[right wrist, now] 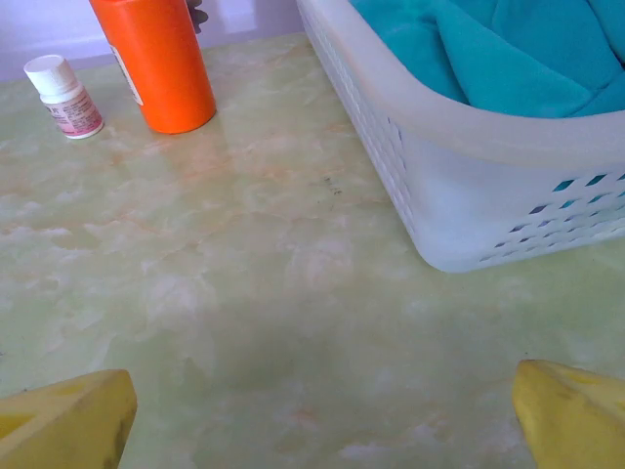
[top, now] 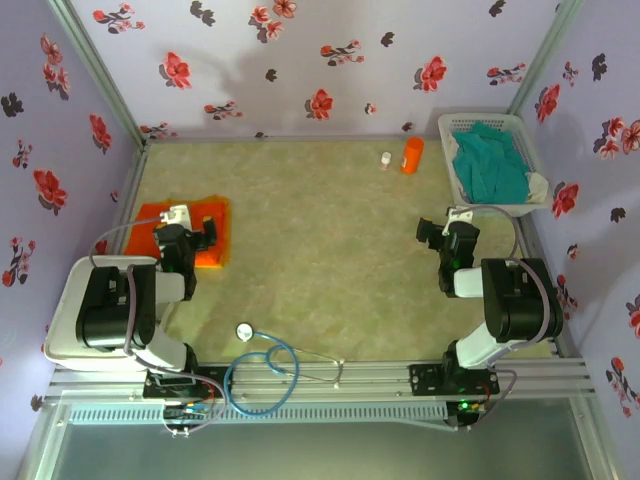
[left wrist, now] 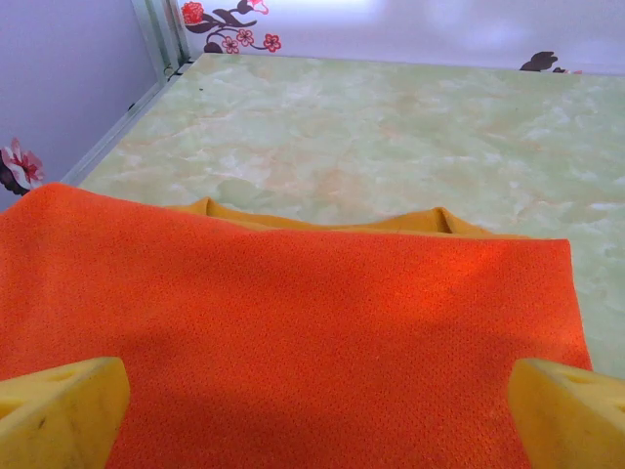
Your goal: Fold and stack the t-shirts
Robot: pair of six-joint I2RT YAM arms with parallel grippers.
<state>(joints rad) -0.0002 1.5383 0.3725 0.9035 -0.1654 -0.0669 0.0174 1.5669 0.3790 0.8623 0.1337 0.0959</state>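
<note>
Looking like robot test booth, dressed up a bit like home. Left arm [top: 115, 305] and right arm [top: 510, 300] of robot sitting bolted on metal rail [top: 380, 385] at near edge of table [top: 320, 250]. Thin walls [top: 300, 60] wearing red flower paper, standing close round table on three sides. Metal posts [top: 100, 72] holding up corners. Table top showing pale green stone look. White wash basket [top: 480, 118] sitting in far right corner, teal shirts [top: 490, 165] piling inside. Orange bottle [top: 412, 155] and small white bottle [top: 386, 160] standing near it.
</note>
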